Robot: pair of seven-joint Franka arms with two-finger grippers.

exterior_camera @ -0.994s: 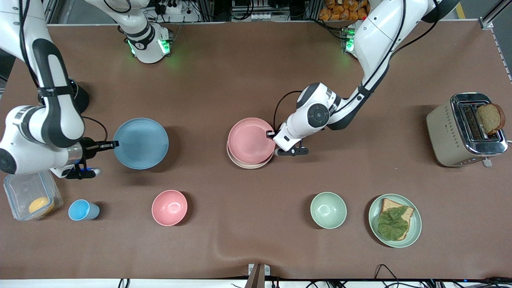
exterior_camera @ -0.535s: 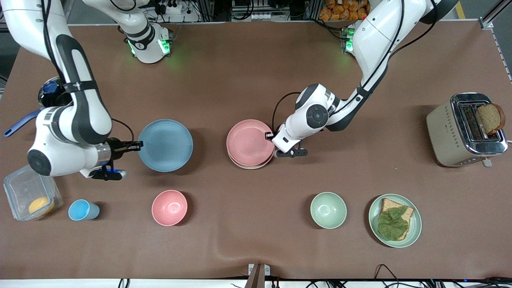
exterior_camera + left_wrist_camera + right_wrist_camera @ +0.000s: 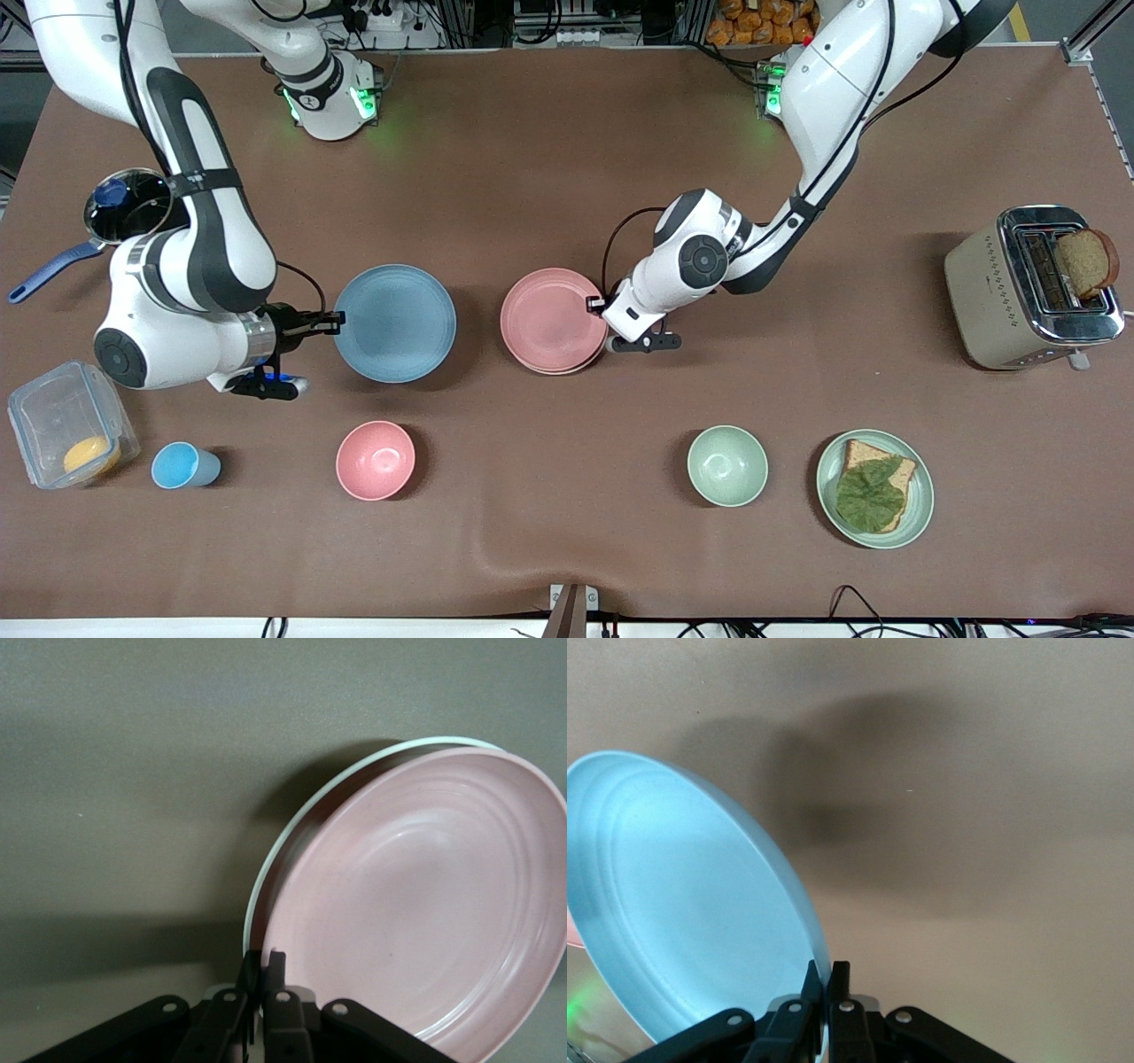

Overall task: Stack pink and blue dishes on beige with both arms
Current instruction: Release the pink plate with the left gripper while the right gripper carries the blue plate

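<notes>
The pale pink plate (image 3: pixel 554 319) lies over the beige plate (image 3: pixel 558 370) mid-table and covers nearly all of it. My left gripper (image 3: pixel 595 306) is shut on the pink plate's rim on the side toward the left arm's end. In the left wrist view the pink plate (image 3: pixel 425 904) tilts a little above the beige rim (image 3: pixel 312 804), a dark gap between them near my left gripper (image 3: pixel 263 964). My right gripper (image 3: pixel 332 323) is shut on the rim of the light blue plate (image 3: pixel 394 323), held above the table beside the stack. The right wrist view shows that blue plate (image 3: pixel 682 904) in my right gripper (image 3: pixel 825 977).
Nearer the camera stand a pink bowl (image 3: pixel 376 460), a blue cup (image 3: pixel 182 466), a green bowl (image 3: pixel 727 465) and a green plate with bread and a leaf (image 3: pixel 875 488). A toaster (image 3: pixel 1032 288) sits at the left arm's end; a clear container (image 3: pixel 66 434) and a pot (image 3: pixel 124 213) at the right arm's.
My right arm has carried the blue plate sideways toward the pink and beige stack. My left gripper has slightly shifted the pink plate, which now covers more of the beige one.
</notes>
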